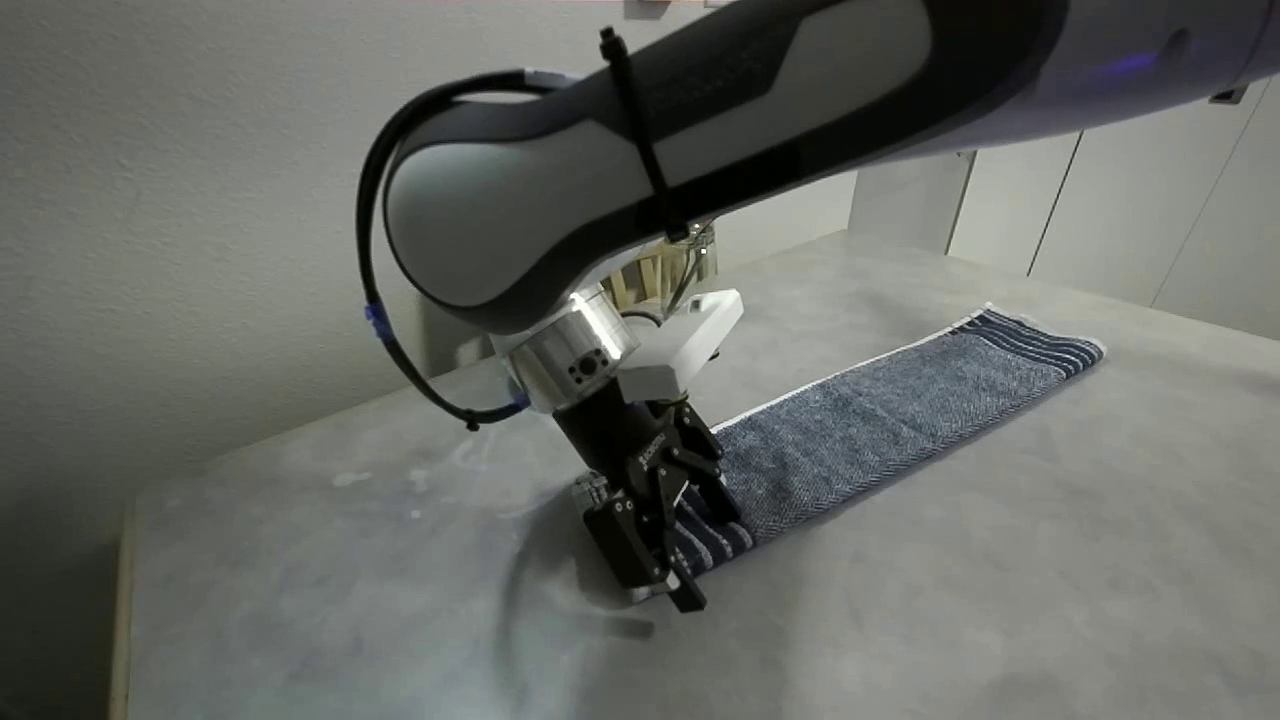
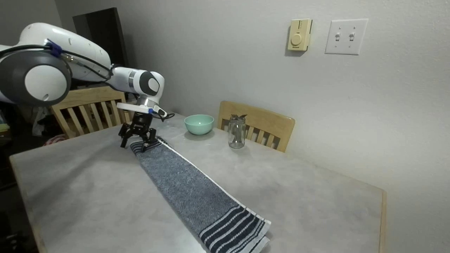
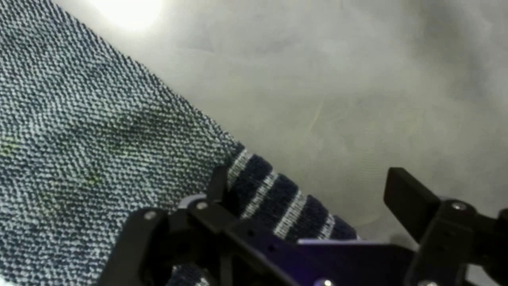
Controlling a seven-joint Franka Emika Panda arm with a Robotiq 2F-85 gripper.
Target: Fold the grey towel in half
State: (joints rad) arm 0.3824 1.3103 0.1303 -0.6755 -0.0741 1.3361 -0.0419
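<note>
On the pale grey table (image 2: pixel 299 207), the grey towel (image 2: pixel 195 189) lies flat as a long, narrow strip, dark and white stripes crossing both short ends, a white border along the long side nearer the wall (image 2: pixel 218 70). The gripper (image 2: pixel 133 147) points down at 1 striped end, its 2 fingers spread wide apart. In the wrist view, 1 finger (image 3: pixel 219 184) stands over the towel beside the innermost stripe, while the opposite finger (image 3: pixel 410 202) is over bare table past the towel's edge, stripes showing between them; I cannot tell whether either tip touches anything. Above, the arm (image 1: pixel 600 190) carries a looped black cable (image 1: pixel 366 245).

Between towel and wall, a teal bowl (image 2: pixel 199 124) stands upright, nearer the gripper than the clear glass jar (image 2: pixel 237 138), which holds utensils (image 2: pixel 239 119). A wooden chair (image 2: pixel 263 121) is behind the jar; another wooden chair (image 2: pixel 91 96) stands beyond the gripper. On the wall are a beige thermostat (image 2: pixel 299 35) and a white plate (image 2: pixel 346 44) with 2 switches.
</note>
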